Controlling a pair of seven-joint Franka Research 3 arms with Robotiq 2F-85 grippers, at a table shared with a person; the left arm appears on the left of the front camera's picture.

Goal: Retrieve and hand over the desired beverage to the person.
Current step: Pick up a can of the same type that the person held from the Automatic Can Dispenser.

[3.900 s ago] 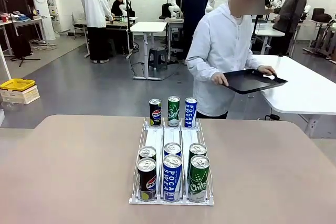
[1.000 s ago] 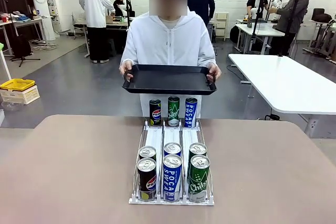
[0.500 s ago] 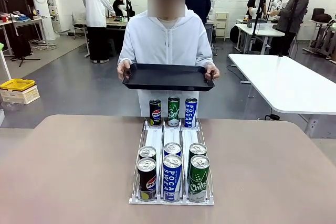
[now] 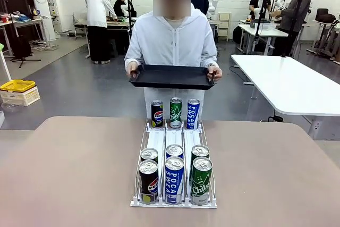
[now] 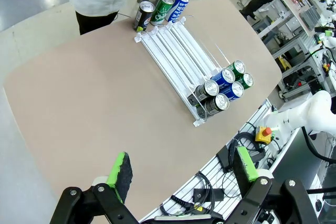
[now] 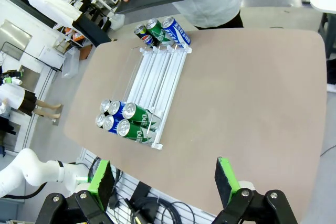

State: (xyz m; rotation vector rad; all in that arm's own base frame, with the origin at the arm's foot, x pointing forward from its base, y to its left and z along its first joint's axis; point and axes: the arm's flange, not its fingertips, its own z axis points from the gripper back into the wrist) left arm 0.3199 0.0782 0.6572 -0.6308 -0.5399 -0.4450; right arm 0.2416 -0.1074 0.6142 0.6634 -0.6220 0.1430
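The person (image 4: 172,38) in a white hooded jacket stands at the table's far edge, both hands holding a black tray (image 4: 171,76) level over it. A white wire rack (image 4: 159,142) lies mid-table. It holds black Pepsi cans (image 4: 148,182), blue Pocari Sweat cans (image 4: 174,180) and green Chilsung cans (image 4: 201,180) in three lanes, clustered at the near end, with one can of each at the far end (image 4: 176,112). My left gripper (image 5: 182,167) hangs open high above the table's near edge, the rack (image 5: 178,56) ahead. My right gripper (image 6: 164,182) is open too, well above the rack (image 6: 157,80).
The brown table (image 4: 79,163) has bare surface on both sides of the rack. A white table (image 4: 297,86) stands at the far right, a yellow bin (image 4: 17,85) on the floor at left. Other people work at benches behind.
The person has drawn the tray slightly up and in toward the body, holding it more level. Cans, rack and both grippers have not moved.
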